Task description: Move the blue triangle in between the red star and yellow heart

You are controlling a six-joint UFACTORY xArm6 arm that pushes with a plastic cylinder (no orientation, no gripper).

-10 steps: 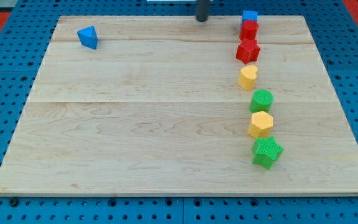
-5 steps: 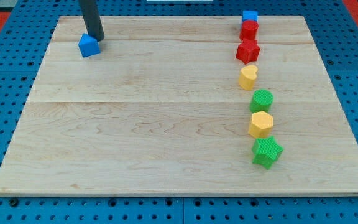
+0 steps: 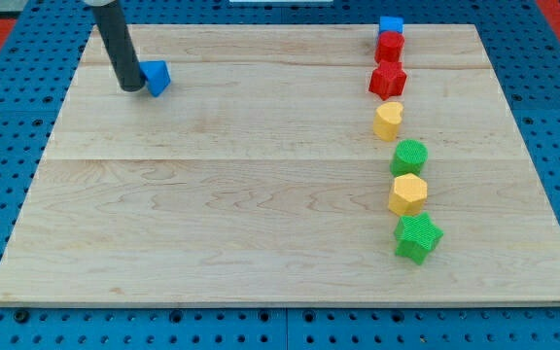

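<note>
The blue triangle (image 3: 157,77) lies at the board's upper left. My tip (image 3: 130,88) stands right against its left side, touching it. The red star (image 3: 388,80) lies at the upper right, with the yellow heart (image 3: 388,121) just below it. A narrow gap of bare board separates star and heart.
A column of blocks runs down the right side: a blue cube (image 3: 391,25), a red block (image 3: 389,46), then below the heart a green cylinder (image 3: 409,157), a yellow hexagon (image 3: 407,194) and a green star (image 3: 417,237). The wooden board (image 3: 241,194) lies on a blue pegboard.
My rod moved from the board's top middle to the upper left, came round to the blue triangle's left side, and the triangle shifted a little to the right and turned.
</note>
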